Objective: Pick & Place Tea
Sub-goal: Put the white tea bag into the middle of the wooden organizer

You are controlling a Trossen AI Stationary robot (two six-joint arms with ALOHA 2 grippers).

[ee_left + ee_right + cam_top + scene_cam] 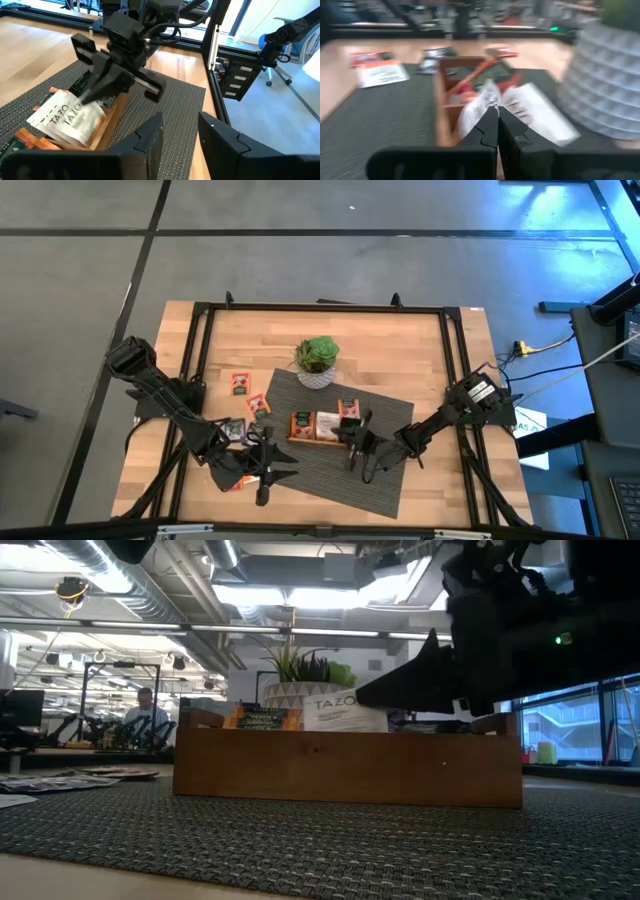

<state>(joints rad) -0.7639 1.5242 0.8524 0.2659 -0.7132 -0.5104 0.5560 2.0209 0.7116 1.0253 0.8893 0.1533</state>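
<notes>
**White sachets sitting in the tray's middle compartment, right gripper over them**

White tea sachets (70, 120) are leaning in the middle compartment of the wooden tray (350, 765), which is lying on the grey mat (330, 470) near the middle of the table (420, 350). Orange-and-dark sachets (300, 424) are filling the other compartments. The right gripper (497, 112) is hanging at the white sachets with its jaws pressed closed; whether it is pinching one cannot be told. The left gripper (180, 130) is hovering over the mat's front-left corner, jaws apart and empty. Loose sachets (240, 384) are lying toward the table's left edge. The plant pot (316, 364) is standing at the mat's rear corner, just behind the tray.
</notes>
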